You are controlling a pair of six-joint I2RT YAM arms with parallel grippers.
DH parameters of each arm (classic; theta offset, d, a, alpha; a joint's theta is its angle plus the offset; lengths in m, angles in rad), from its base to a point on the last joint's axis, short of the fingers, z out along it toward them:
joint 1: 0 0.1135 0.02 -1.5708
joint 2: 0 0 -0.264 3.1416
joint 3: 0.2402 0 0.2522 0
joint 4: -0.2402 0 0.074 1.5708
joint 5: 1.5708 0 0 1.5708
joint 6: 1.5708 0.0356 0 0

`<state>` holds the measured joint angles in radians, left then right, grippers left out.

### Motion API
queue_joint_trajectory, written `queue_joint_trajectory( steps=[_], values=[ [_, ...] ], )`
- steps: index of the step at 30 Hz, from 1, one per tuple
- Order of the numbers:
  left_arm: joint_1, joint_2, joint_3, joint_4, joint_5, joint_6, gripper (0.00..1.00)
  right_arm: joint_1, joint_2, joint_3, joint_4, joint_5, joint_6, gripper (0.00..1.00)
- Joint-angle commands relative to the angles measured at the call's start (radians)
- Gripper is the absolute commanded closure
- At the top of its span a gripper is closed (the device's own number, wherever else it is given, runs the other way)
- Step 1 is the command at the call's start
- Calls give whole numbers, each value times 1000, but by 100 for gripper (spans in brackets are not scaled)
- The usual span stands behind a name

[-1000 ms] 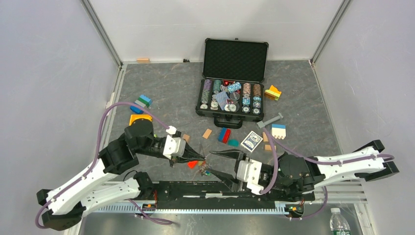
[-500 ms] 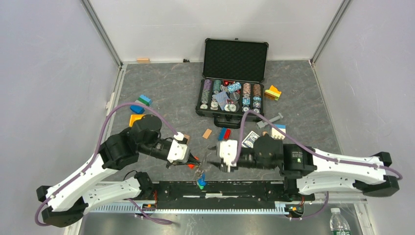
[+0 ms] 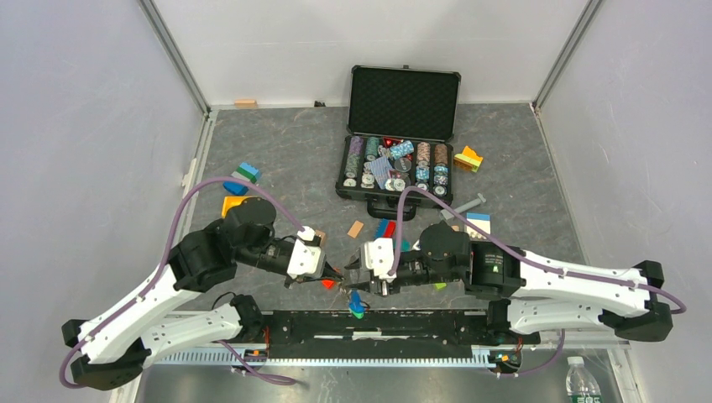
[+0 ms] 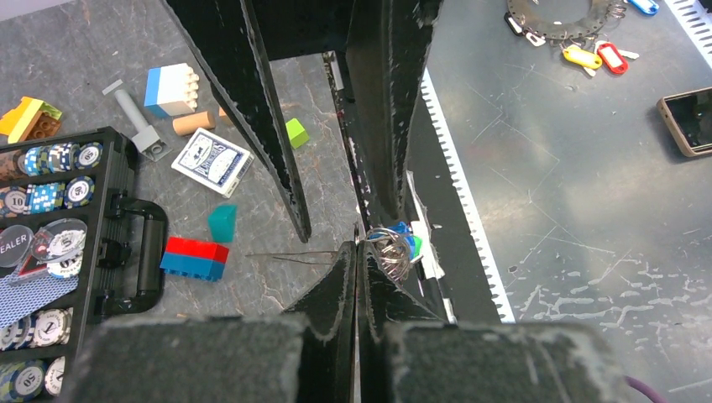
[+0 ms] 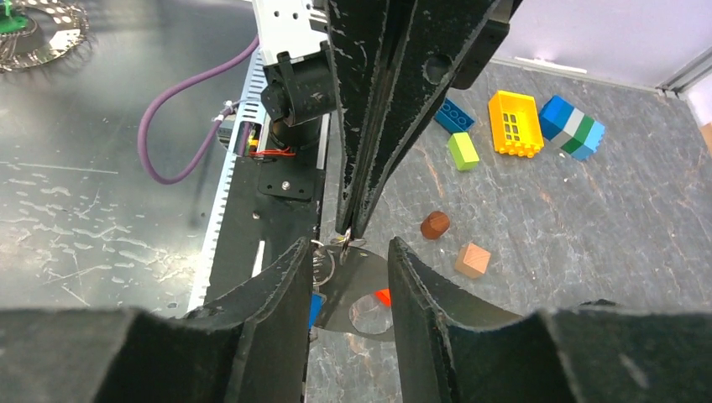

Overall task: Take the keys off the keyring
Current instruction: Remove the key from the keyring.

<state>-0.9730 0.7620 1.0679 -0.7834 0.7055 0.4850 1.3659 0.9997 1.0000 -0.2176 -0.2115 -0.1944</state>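
My left gripper [image 3: 337, 276] is shut, its tips pinching the thin silver keyring [image 4: 388, 249] high above the table's front edge. The keys hang below it as a small bunch; blue and green heads [image 3: 356, 304] show, also in the left wrist view [image 4: 406, 240]. My right gripper [image 3: 356, 274] is open, tip to tip with the left one. In the right wrist view my right gripper [image 5: 346, 249] has a finger on each side of the ring [image 5: 324, 257], not closed on it. A blue key head [image 5: 313, 307] and a silver flat tag [image 5: 353, 285] hang there.
An open black case of poker chips [image 3: 395, 164] stands behind. Toy blocks [image 3: 385, 232], a card deck [image 4: 206, 161], a wooden cube [image 5: 473, 260] and a yellow block [image 5: 514, 123] lie scattered on the grey mat. The black base rail [image 3: 378, 323] runs under the keys.
My right arm has swung in from the right and its open gripper now meets the left gripper's tips. The left gripper has kept hold of the key bunch and barely moved.
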Motion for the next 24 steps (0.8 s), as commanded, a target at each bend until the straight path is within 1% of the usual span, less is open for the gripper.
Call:
queue_joint_trajectory(
  steps=[1, 4, 10, 11, 14, 16, 17, 20, 24],
  values=[
    [-2, -12, 19, 55, 3, 18, 98, -1, 16, -4, 59, 57, 25, 58],
    [-2, -12, 20, 55, 9, 20, 98, 0, 27, -6, 65, 90, 26, 60],
    [-3, -11, 20, 55, 9, 19, 98, -1, 38, -4, 70, 80, 27, 66],
    [-3, -9, 20, 55, 9, 19, 98, -1, 40, -4, 70, 79, 29, 68],
    [-2, -10, 21, 56, 8, 21, 98, -1, 45, -4, 62, 78, 30, 81],
    [-3, -10, 23, 55, 5, 19, 98, -1, 47, -4, 60, 85, 34, 96],
    [-3, -11, 23, 55, 3, 18, 98, -1, 48, -3, 60, 87, 37, 100],
    [-2, -14, 24, 55, -8, 15, 98, -1, 37, -23, 88, 104, 46, 100],
    [-2, -28, 13, 77, -45, -4, 97, 0, -15, -93, 203, 163, 82, 100]
  ],
)
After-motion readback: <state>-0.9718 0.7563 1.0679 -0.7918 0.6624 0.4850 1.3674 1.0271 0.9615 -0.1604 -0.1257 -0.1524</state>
